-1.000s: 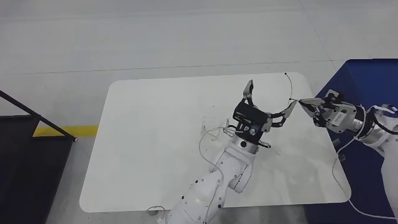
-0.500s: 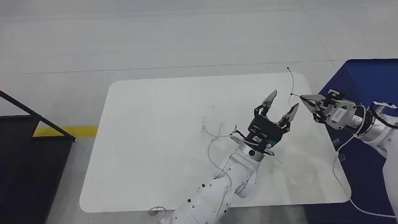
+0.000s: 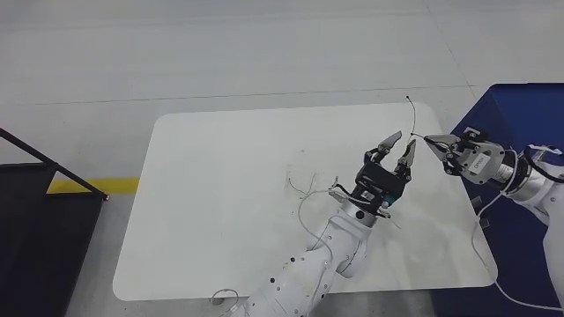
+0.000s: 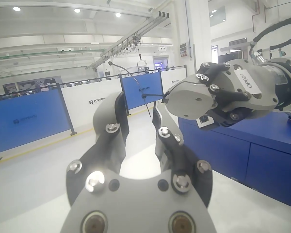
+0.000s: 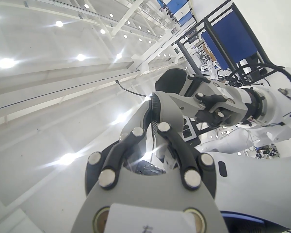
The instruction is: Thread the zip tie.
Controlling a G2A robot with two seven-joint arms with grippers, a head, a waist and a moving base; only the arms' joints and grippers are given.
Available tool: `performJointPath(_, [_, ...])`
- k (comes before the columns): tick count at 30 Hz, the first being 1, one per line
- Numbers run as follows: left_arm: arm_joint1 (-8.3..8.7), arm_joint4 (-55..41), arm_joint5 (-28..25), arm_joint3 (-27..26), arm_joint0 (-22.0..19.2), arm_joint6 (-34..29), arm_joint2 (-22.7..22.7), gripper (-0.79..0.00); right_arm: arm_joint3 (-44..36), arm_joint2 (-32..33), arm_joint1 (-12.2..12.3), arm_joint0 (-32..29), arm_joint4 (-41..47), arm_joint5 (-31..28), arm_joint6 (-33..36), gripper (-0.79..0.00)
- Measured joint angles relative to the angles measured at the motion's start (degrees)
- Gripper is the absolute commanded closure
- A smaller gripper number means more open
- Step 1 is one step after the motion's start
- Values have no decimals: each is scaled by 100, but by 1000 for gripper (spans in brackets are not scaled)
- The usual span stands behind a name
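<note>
Top view down on the table (image 3: 220, 194), wrist views close, looking out into the hall (image 4: 63, 37), all sharing the zip tie (image 3: 412, 116).

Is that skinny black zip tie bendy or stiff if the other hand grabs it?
Probably springy: the zip tie arcs from the right hand without drooping. Likely very light, being so thin. It may wobble when the open left hand pinches it.

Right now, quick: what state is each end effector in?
Left end effector: open, gripping nothing.
Right end effector: closed on the zip tie.
</note>
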Motion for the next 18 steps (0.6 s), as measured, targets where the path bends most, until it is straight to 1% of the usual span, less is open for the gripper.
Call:
performJointPath(2, [-2, -1, -1, 1, -6, 6, 19, 0, 3, -14, 6, 1, -7, -10, -5, 0])
performJointPath(12, [-2, -47, -1, 11, -16, 1, 46, 0, 54, -55, 45, 54, -5, -15, 4, 0])
performJointPath(16, [-7, 62, 13, 76, -28, -85, 77, 0, 180, 38, 55, 167, 169, -45, -91, 0])
performJointPath(18, [-10, -42, -137, 123, -35, -233, 106, 0, 242, 100, 60, 266, 264, -80, -184, 0])
